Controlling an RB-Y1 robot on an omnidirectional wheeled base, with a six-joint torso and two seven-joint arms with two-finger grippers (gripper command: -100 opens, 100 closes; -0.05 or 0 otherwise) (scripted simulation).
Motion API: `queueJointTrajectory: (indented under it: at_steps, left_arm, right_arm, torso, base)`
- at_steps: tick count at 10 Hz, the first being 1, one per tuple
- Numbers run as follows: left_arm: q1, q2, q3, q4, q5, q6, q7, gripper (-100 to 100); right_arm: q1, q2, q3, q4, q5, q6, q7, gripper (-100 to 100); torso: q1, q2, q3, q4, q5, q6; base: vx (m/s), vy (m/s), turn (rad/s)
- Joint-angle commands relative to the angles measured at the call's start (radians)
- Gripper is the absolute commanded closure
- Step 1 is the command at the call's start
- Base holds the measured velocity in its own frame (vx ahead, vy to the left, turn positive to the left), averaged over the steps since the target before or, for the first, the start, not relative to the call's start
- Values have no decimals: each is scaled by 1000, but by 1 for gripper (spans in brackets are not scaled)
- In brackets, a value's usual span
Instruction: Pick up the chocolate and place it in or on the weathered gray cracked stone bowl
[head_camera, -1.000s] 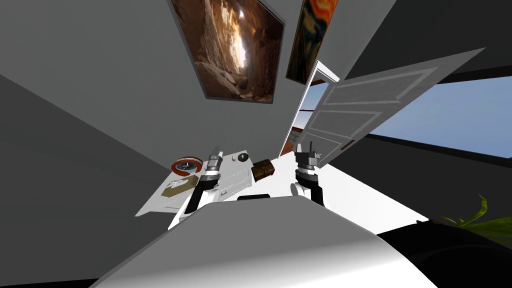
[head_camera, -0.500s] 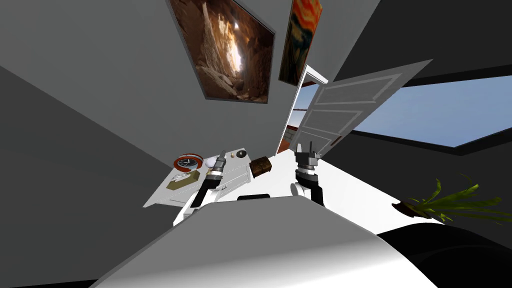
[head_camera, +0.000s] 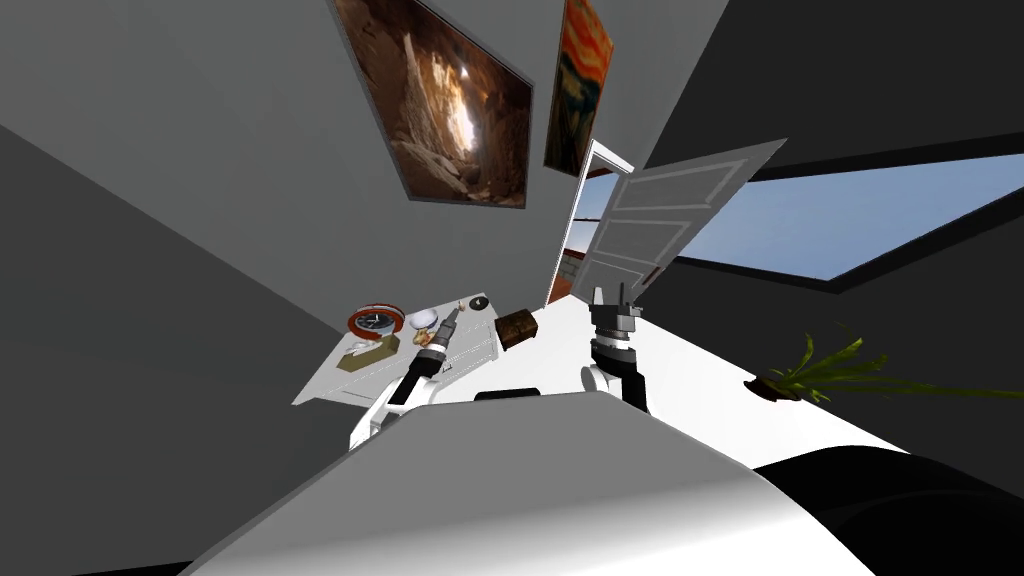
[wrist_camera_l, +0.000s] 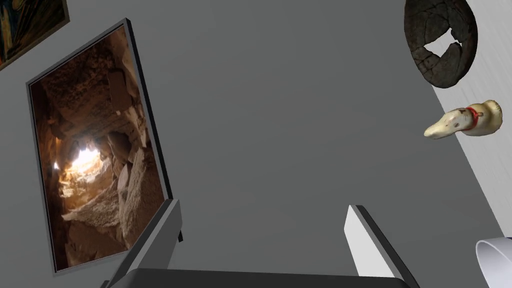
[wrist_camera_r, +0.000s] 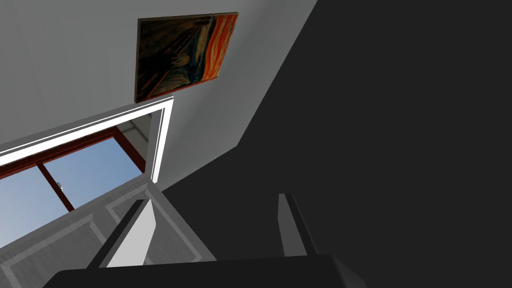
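1. The chocolate (wrist_camera_l: 465, 121), as I take it, is the small cream piece with a red band round its narrow part. It stands upright on its thick end on the white table (head_camera: 330, 380), near the stone bowl (wrist_camera_l: 440, 70) but not touching it. I cannot be sure it is the chocolate, as a brown box (head_camera: 515, 328) sits just past the table's end and could also be meant.
2. Handling, by my judgement: it is light, stiff and brittle, with a smooth rounded skin. It would slip or roll under a skewed pinch, and the tapered end could snap.
3. The best hold is across the thick, blunt end, with the fingers on its two long sides and low, close to the table. The thin tip and the red band are worse places to grip.
4. The stone bowl is dark, cracked and has a piece missing. It looks heavy enough to stay put, so the chocolate should be lowered in gently, away from the gap.
5. The left end effector (wrist_camera_l: 264, 205) reaches over the table with its fingers apart and nothing between them. The chocolate and the bowl lie off to one side of it, not between the fingers. The right end effector (wrist_camera_r: 214, 200) is held up in front of the chest, also spread and empty.
6. No brand, label or writing can be read on anything. The red-rimmed clock (head_camera: 376, 321) has a dark face whose marks are too small to make out.
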Motion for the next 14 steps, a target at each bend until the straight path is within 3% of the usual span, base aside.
queueJointTrajectory:
  at_steps: [1,3,4,7,8,12,13,14]
  left_arm:
    - [-15,37,-5,40,-5,40,-2,-100]
    - [-29,81,-13,87,-11,90,-7,-100]
    - [-29,81,-13,87,-11,90,-7,-100]
    - [-45,153,-22,159,-16,167,-13,-100]
    - [-45,153,-22,159,-16,172,-13,-100]
    - [-61,254,-31,258,-16,287,-18,-100]
    - [-61,254,-31,257,-16,291,-18,-100]
    - [-64,280,-32,281,-15,321,-19,-100]
  right_arm:
    - [0,0,0,0,0,0,0,0]
    - [0,0,0,0,0,0,0,0]
    - [0,0,0,0,0,0,0,0]
    - [0,0,0,0,0,0,0,0]
    - [0,0,0,0,0,0,0,0]
    - [1,0,0,0,0,0,0,0]
    - [1,0,0,0,0,0,0,0]
    - [1,0,0,0,0,0,0,0]
  torso:
    - [0,0,0,0,0,0]
    - [0,-4,-2,-1,0,0]
    - [0,-6,-3,-1,0,0]
    - [1,-10,-6,-2,0,0]
    - [1,-11,-6,-2,0,0]
    - [2,-15,-8,-3,0,0]
    - [2,-16,-9,-3,0,0]
    - [3,-15,-9,-3,1,0]
  base:
    - [-96,-23,-117]
    - [-37,-25,-142]
    - [-6,-11,-32]
    - [27,-15,-141]
    - [41,-3,-29]
    - [89,-6,-148]
    - [96,10,-64]
    - [85,7,-97]
